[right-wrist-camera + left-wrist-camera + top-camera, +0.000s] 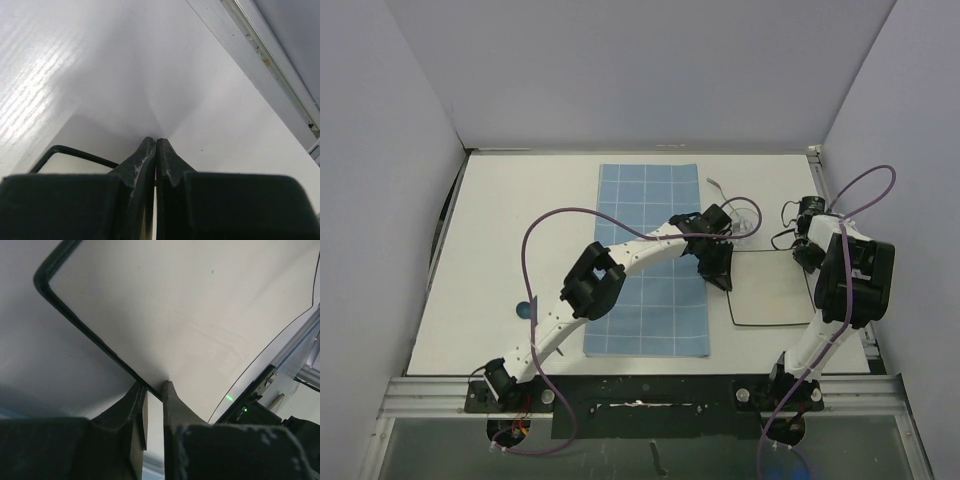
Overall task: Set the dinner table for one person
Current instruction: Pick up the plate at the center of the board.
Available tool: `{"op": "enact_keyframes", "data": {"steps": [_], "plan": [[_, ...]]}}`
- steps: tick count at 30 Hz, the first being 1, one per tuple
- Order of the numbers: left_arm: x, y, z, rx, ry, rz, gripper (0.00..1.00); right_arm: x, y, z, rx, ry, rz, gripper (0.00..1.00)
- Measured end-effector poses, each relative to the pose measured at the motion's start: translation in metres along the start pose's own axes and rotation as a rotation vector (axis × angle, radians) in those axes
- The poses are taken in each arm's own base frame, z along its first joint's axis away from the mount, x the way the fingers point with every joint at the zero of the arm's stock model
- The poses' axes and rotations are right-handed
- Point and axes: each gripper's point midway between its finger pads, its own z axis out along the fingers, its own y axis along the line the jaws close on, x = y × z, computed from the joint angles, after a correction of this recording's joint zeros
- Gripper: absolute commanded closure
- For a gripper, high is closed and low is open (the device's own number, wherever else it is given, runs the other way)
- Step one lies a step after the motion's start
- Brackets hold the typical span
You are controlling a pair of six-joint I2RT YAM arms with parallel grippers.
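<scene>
The big white dinner table (pixel 500 230) fills the middle of the view from above, with a black rail along its near edge. A blue mat (pixel 645 200) with white lines lies on the middle of the table. Just to the right of the mat lies a flat white plate (pixel 775 290) with a thin black rim and round corners. The left arm reaches over the mat to the left edge of the plate. The left gripper (pixel 154 386) is pinched on the plate's black rim, and the rim runs right into the thin gap between its two fingers. The right arm stands on the right side. The right gripper (pixel 156 141) is closed on the plate's rim, and its tips point down at the table just beside the far right corner of the plate. A small clear thing (pixel 745 215) sits on the table just past the plate, but it is too hard to make out. A little blue round thing (pixel 523 310) lies well off to the left.
</scene>
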Motion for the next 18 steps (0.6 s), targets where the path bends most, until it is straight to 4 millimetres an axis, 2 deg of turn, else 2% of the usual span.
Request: {"op": "enact_keyframes", "data": {"steps": [10,18], "plan": [[0.003,0.002,-0.001,-0.049,-0.006,0.008,1.00,-0.012,0.021,0.002,-0.092,-0.038,0.022,1.00],[0.009,0.004,-0.005,-0.107,-0.017,0.013,1.00,-0.019,0.040,-0.004,-0.220,-0.045,0.004,1.00]]}}
